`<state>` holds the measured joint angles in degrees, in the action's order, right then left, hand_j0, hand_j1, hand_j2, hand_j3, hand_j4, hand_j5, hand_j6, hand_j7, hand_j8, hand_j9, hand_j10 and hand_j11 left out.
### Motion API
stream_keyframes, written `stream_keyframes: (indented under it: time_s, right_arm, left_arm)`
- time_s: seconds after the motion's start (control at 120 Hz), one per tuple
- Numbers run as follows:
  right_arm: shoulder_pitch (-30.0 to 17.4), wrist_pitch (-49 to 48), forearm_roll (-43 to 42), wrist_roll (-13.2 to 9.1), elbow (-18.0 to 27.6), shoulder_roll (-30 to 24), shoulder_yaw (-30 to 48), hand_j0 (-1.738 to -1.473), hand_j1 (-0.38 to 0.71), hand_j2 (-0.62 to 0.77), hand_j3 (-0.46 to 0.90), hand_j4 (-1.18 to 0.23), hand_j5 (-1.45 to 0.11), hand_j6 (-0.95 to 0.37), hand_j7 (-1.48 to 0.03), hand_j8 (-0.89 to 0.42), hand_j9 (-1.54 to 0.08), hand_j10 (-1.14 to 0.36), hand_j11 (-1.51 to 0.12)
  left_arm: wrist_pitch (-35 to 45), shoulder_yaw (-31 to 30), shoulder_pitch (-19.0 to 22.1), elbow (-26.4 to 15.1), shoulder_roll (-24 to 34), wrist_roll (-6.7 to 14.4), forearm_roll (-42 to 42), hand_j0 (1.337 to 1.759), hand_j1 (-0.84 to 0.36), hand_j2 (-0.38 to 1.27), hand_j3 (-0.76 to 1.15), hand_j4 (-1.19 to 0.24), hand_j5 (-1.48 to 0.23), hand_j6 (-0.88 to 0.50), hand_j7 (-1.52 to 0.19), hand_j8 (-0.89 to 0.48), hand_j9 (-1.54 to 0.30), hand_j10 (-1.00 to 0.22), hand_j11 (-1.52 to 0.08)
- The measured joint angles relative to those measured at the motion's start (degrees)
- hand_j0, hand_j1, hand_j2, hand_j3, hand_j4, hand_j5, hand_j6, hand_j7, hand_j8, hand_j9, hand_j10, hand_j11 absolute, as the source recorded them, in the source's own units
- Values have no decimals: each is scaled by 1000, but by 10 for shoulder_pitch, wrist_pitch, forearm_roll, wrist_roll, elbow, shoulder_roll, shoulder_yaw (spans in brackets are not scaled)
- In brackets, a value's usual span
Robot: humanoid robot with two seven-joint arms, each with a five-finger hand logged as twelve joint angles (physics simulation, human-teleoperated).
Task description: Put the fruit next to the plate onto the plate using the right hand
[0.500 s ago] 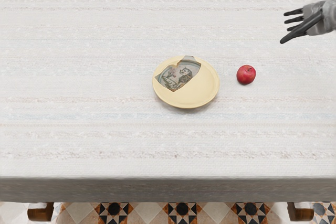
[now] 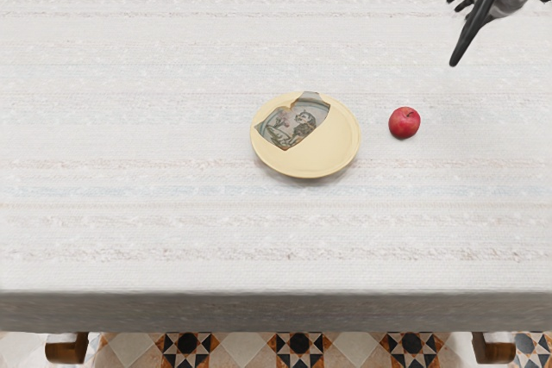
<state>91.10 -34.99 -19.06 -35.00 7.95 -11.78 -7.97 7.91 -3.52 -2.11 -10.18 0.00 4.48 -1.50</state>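
Note:
A small red apple (image 2: 404, 122) lies on the white tablecloth just right of a yellow plate (image 2: 332, 151) that has a picture on its upper left part. My right hand (image 2: 473, 8) hangs in the air at the top right corner, well above and to the right of the apple. Its dark fingers (image 2: 463, 42) are spread and point down-left, holding nothing. The left arm does not show.
The long table (image 2: 172, 213) covered in white cloth fills the view, its front edge near the bottom. Patterned floor tiles and wooden chair parts (image 2: 66, 349) show below that edge.
My right hand has shifted up and a little left, and turned so its fingers now point more downward. The apple and plate have not moved.

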Motion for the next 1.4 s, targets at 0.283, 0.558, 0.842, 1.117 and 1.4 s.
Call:
stream_keyframes:
  time_s: [0.283,0.558,0.842,1.117,1.4]
  right_arm:
    - [25,35,-14,0,212,-26,-38,-1658,-349,0,0,-1,0,-2,0,-1,0,-1,0]
    - [-4,280,-84,0,575,-177,-51,-1658,-349,0,0,-2,0,-3,0,-2,0,-1,0]
    - [-93,370,-131,0,645,-218,6,-1658,-308,-6,0,-38,-46,-39,-46,-38,-46,-37,-46]
    - [-135,418,-165,0,585,-172,21,-1658,-227,-19,0,-105,-134,-107,-133,-106,-134,-105,-133]
    - [-148,428,-171,0,539,-141,23,-1658,-94,-41,0,-216,-278,-217,-277,-217,-278,-216,-278]
  left_arm:
    - [0,0,0,0,0,0,0,1658,341,1,0,-7,-9,-7,-9,-7,-9,-7,-9]
    - [0,0,0,0,0,0,0,1658,341,1,0,-7,-9,-7,-9,-7,-9,-7,-9]
    - [0,0,0,0,0,0,0,1658,341,2,0,-7,-9,-7,-9,-7,-9,-7,-9]
    - [0,0,0,0,0,0,0,1658,341,2,0,-7,-9,-7,-9,-7,-9,-7,-9]
    - [0,0,0,0,0,0,0,1658,341,2,0,-7,-9,-7,-9,-7,-9,-7,-9]
